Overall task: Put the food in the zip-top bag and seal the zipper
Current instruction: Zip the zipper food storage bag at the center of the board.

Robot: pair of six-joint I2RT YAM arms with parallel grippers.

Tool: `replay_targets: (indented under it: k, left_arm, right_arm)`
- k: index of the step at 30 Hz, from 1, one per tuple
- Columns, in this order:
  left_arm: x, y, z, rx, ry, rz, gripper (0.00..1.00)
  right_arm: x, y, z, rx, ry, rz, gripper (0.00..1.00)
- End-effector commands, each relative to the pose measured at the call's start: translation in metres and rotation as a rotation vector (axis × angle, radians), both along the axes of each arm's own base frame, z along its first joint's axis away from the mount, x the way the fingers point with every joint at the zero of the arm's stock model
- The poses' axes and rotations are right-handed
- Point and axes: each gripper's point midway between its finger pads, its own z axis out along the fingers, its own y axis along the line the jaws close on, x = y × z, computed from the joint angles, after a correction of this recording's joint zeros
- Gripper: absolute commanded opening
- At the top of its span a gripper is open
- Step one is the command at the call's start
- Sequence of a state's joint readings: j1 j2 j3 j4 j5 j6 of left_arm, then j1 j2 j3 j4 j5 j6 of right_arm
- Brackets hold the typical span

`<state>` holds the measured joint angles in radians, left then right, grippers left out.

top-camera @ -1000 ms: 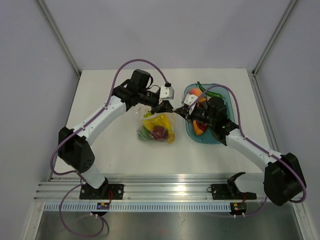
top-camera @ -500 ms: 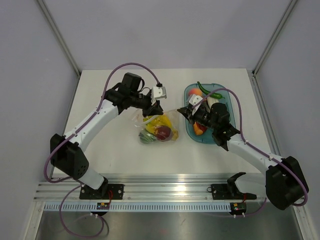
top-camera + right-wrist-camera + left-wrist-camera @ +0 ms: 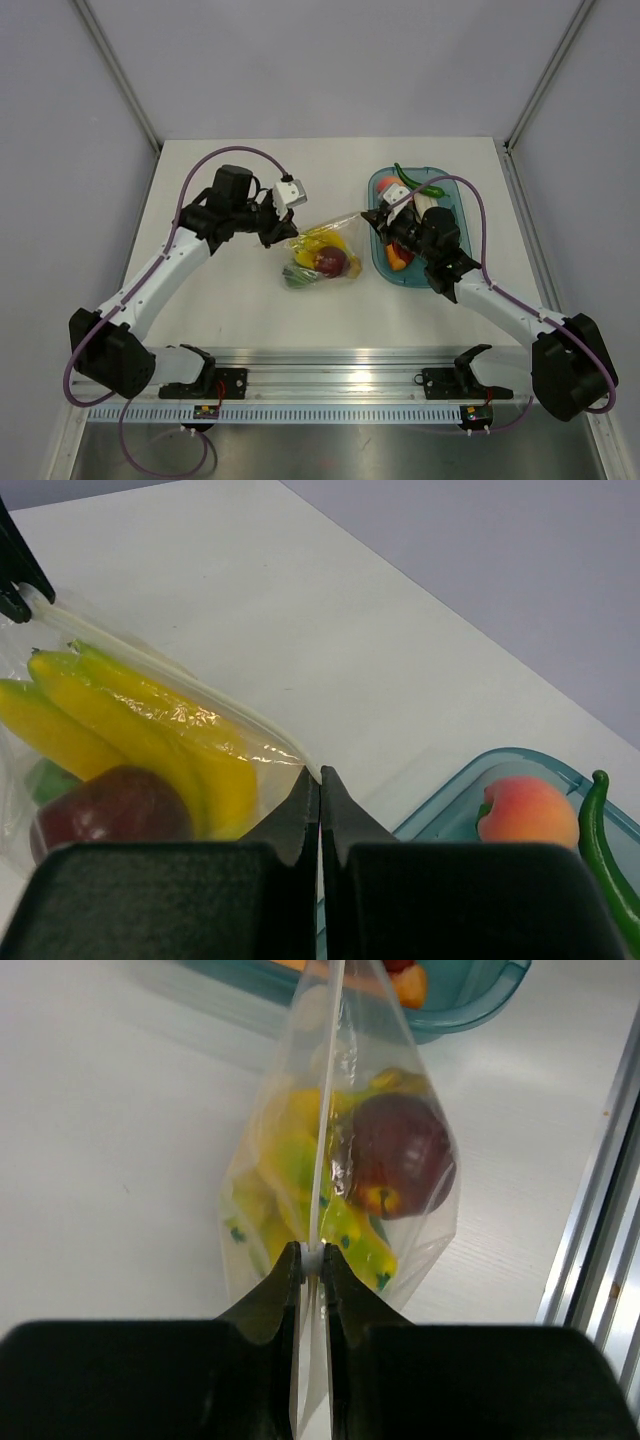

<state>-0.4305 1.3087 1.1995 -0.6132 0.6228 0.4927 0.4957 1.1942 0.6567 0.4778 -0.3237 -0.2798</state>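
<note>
— Desk: Roughly how far along?

— Photographer: Nearly done, by the look of it. Already loaded into the clear crinkly plastic zip-top bag (image 3: 322,262) at mid-table: yellow banana bunch (image 3: 150,735), dark red apple (image 3: 400,1155), something green underneath. Left out, in the teal oval plastic tray (image 3: 410,286) at three o'clock of the bag: peach-coloured round fruit (image 3: 527,810), long green pepper (image 3: 600,850), orange pieces.

— Desk: And the grip?

— Photographer: Pulled taut in mid-air: the narrow clear ridged zipper strip (image 3: 330,222). Pinched at its nine o'clock end by the left gripper (image 3: 311,1255), clamped at the three o'clock corner by the right gripper (image 3: 319,775), jaws tight on plastic both sides. Sealed along the whole run or not: cannot tell.

— Desk: Room to work?

— Photographer: Plenty of bare white tabletop (image 3: 230,300) at nine, twelve and six o'clock of the bag. Tighter at three o'clock, with the tray rim just beside the right fingers. Well clear of the table's edges.
</note>
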Motion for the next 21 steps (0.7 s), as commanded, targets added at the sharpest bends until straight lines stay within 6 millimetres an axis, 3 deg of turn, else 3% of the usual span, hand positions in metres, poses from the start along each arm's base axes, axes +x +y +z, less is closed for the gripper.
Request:
replay_targets:
  k: [1,6,14,21]
  left_arm:
    - [0.010,0.022,-0.005,0.027,-0.005,0.138,0.00]
    - [0.018,0.038,-0.005,0.031,-0.032,0.215,0.00]
    - [0.034,0.081,-0.014,0.056,-0.080,0.384,0.00]
    - [0.039,0.099,-0.007,0.013,-0.105,0.450,0.00]
  right_arm:
    - [0.021,-0.027,0.029,0.051,-0.088,-0.181,0.00]
    - [0.032,-0.042,0.025,0.041,-0.070,-0.281,0.00]
    - [0.047,-0.052,0.027,0.079,-0.026,-0.385,0.00]
    - [0.052,-0.046,0.034,0.112,-0.013,-0.372,0.00]
